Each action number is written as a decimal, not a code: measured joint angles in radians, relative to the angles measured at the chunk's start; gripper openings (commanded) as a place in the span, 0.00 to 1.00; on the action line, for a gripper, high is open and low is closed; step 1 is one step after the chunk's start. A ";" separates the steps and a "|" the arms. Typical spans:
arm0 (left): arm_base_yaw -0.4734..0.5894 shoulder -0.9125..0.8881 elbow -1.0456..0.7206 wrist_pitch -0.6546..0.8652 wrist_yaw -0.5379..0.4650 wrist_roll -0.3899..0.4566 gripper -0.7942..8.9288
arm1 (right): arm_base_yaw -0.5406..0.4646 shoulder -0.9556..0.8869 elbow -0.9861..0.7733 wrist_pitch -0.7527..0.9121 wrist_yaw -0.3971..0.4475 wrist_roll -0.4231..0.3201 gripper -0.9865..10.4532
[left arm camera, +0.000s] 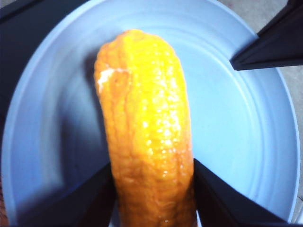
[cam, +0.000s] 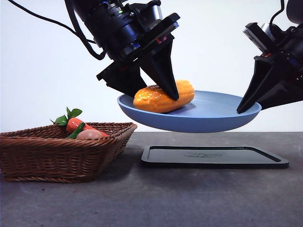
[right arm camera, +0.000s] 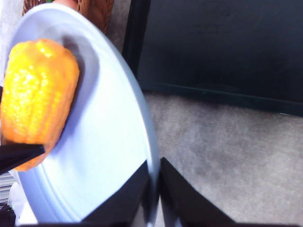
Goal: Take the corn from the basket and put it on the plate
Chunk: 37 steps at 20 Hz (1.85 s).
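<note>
Placing step, front view: corn [cam: 163,98] lies on plate [cam: 199,118], held aloft above tray [cam: 213,157]. Left wrist view: left gripper [left arm camera: 154,189] jaws clamp corn; release comes next. Right wrist view: right gripper [right arm camera: 154,189] pinches plate's rim.

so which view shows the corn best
The left wrist view: the corn fills it lengthwise, kernels clear, the left gripper shut on it over the plate. The front view shows its side partly behind a jaw; the right wrist view only one end.
</note>
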 measured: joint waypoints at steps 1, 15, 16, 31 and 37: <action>0.000 0.000 0.000 -0.001 0.000 0.000 0.39 | 0.000 0.000 0.000 0.000 0.000 0.000 0.09; 0.000 0.000 0.151 -0.093 0.000 0.007 0.42 | -0.031 0.001 0.000 0.022 -0.003 0.000 0.09; 0.000 0.000 0.169 -0.100 0.000 0.007 0.42 | -0.040 0.004 0.000 0.024 -0.003 0.000 0.09; 0.002 -0.002 0.264 -0.152 0.000 0.007 0.42 | -0.176 0.253 0.013 0.246 0.017 0.046 0.09; 0.002 -0.013 0.265 -0.166 0.000 0.007 0.42 | -0.193 0.425 0.168 0.243 0.019 0.079 0.09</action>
